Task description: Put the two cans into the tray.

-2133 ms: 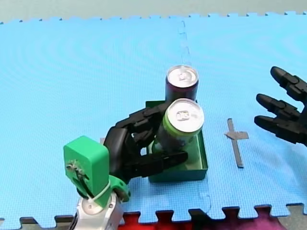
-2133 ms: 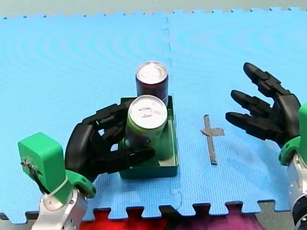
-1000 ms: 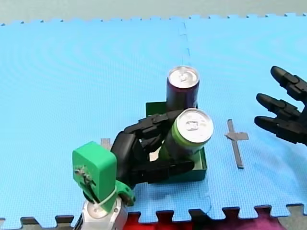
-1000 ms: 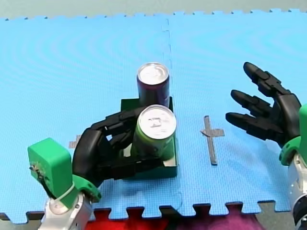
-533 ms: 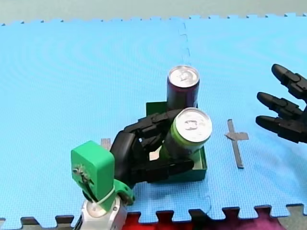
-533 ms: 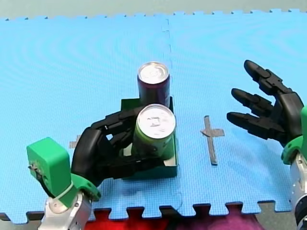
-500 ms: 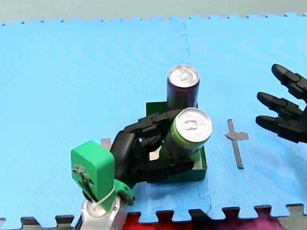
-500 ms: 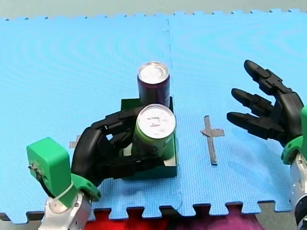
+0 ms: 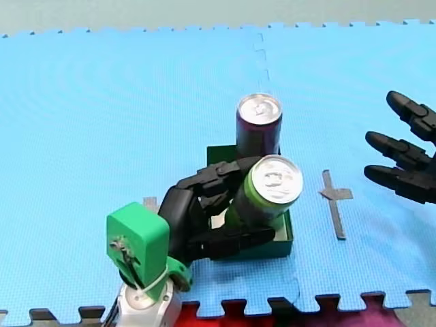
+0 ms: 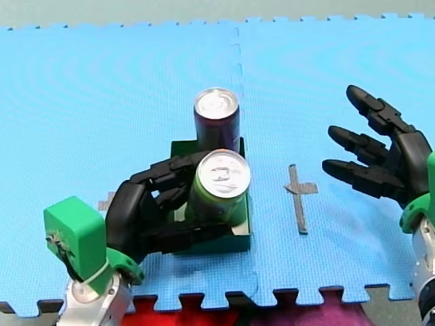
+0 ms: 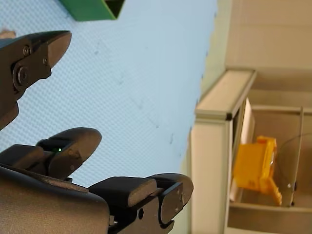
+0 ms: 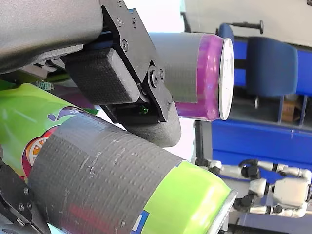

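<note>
Cans: 2. One green can [image 9: 272,184], tilted, over the tray. One purple can [image 9: 259,126], upright, at 12 o'clock from the green one.

Trays: 1. The green tray [image 9: 272,246] sits mid-mat toward 6 o'clock.

Robot hands: 2. The left hand [image 9: 197,214] is at 7 o'clock with its fingers wrapped round the green can. The right hand [image 9: 405,160] is at 3 o'clock.

Foam mat tiles [image 9: 122,102]: 2 counted, blue, with the seam between them running toward 12 o'clock.

Grey tape marks: 2. A tape cross [image 9: 334,203] lies at 3 o'clock from the tray. A small tape piece [image 9: 150,203] lies at 9 o'clock from it, just beside the left hand.
</note>
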Controlling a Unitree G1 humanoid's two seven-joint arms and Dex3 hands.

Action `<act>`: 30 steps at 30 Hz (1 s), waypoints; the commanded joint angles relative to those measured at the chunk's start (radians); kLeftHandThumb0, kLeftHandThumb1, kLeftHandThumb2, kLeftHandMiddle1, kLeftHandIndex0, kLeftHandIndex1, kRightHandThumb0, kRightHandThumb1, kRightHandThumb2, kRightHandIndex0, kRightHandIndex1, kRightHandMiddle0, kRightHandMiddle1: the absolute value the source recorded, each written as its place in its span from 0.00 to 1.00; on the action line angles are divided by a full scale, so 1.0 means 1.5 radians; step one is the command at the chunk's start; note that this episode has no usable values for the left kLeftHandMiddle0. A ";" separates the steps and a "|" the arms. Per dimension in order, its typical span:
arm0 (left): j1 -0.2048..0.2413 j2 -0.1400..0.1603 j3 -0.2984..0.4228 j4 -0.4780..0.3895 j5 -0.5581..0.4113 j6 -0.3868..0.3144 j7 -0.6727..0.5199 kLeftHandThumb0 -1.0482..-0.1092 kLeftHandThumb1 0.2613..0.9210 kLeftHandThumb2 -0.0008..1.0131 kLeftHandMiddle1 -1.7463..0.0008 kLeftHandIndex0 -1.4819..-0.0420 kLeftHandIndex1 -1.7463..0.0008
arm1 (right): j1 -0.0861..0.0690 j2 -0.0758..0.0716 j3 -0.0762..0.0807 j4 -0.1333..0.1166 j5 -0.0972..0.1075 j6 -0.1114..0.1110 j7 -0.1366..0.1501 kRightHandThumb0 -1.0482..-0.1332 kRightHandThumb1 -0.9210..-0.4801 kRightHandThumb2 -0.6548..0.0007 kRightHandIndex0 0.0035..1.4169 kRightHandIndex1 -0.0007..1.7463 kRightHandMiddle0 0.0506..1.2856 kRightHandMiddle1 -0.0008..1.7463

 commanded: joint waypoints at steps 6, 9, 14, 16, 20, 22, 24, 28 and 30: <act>0.001 0.008 0.001 0.022 0.018 0.002 0.023 0.73 0.73 0.00 1.00 0.14 1.00 | -0.002 -0.002 0.001 -0.003 0.000 -0.007 0.000 0.45 0.50 1.00 0.38 0.00 0.28 0.00; -0.002 0.010 0.002 0.030 0.021 -0.004 0.026 0.73 0.73 0.00 1.00 0.14 1.00 | -0.002 -0.002 0.001 -0.003 0.000 -0.007 0.000 0.45 0.50 1.00 0.38 0.00 0.28 0.00; -0.006 0.015 0.004 0.041 0.027 -0.008 0.036 0.73 0.73 0.00 1.00 0.14 1.00 | -0.002 -0.003 0.001 -0.002 0.000 -0.006 0.000 0.44 0.50 1.00 0.38 0.00 0.28 0.00; -0.008 0.017 0.006 0.047 0.027 -0.011 0.037 0.73 0.73 0.00 1.00 0.14 1.00 | -0.002 -0.003 0.001 -0.002 0.000 -0.007 0.000 0.44 0.50 1.00 0.38 0.00 0.28 0.00; -0.013 0.020 0.008 0.065 0.029 -0.024 0.038 0.73 0.73 0.00 1.00 0.14 1.00 | -0.002 -0.003 0.000 -0.002 0.001 -0.007 0.000 0.44 0.50 1.00 0.39 0.00 0.28 0.00; -0.016 0.021 0.008 0.073 0.032 -0.030 0.041 0.73 0.74 0.00 1.00 0.14 1.00 | -0.002 -0.003 0.000 -0.002 0.002 -0.007 0.001 0.44 0.50 1.00 0.39 0.00 0.28 0.00; -0.018 0.021 0.008 0.079 0.034 -0.035 0.043 0.73 0.74 0.00 1.00 0.14 1.00 | -0.001 -0.004 0.000 -0.003 0.002 -0.008 0.002 0.44 0.50 1.00 0.39 0.00 0.28 0.00; -0.022 0.021 0.009 0.087 0.033 -0.039 0.042 0.73 0.74 0.00 1.00 0.14 1.00 | -0.001 -0.004 0.000 -0.003 0.001 -0.008 0.002 0.45 0.50 1.00 0.39 0.00 0.28 0.00; -0.024 0.021 0.010 0.091 0.031 -0.041 0.040 0.73 0.74 0.00 1.00 0.14 1.00 | -0.001 -0.004 0.000 -0.003 0.001 -0.007 0.002 0.45 0.50 1.00 0.38 0.00 0.28 0.00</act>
